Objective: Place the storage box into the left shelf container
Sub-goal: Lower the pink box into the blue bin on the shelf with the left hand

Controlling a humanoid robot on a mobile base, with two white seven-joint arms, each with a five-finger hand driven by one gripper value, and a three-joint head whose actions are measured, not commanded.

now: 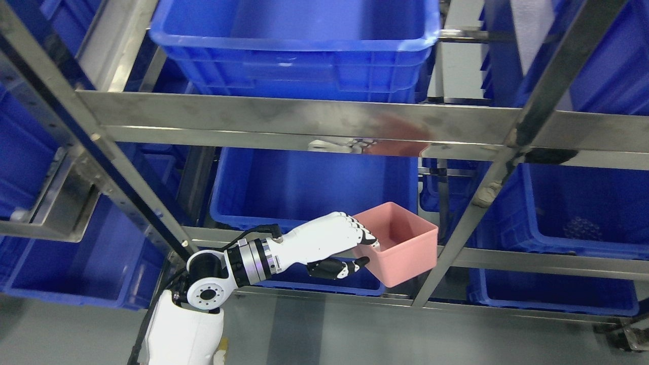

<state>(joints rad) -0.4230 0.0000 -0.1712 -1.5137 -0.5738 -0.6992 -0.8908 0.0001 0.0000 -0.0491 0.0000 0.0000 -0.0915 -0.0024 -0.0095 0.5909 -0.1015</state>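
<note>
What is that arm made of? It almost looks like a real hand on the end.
The left hand has a glossy white shell with jointed fingers and black parts at the thumb. Behind it sits a ringed silver-and-black wrist, then a round white joint with bolt holes and a smooth white forearm. Thin black cables run alongside.

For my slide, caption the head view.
Left hand holds a pink storage box in front of a blue shelf container on the metal rack.
</note>
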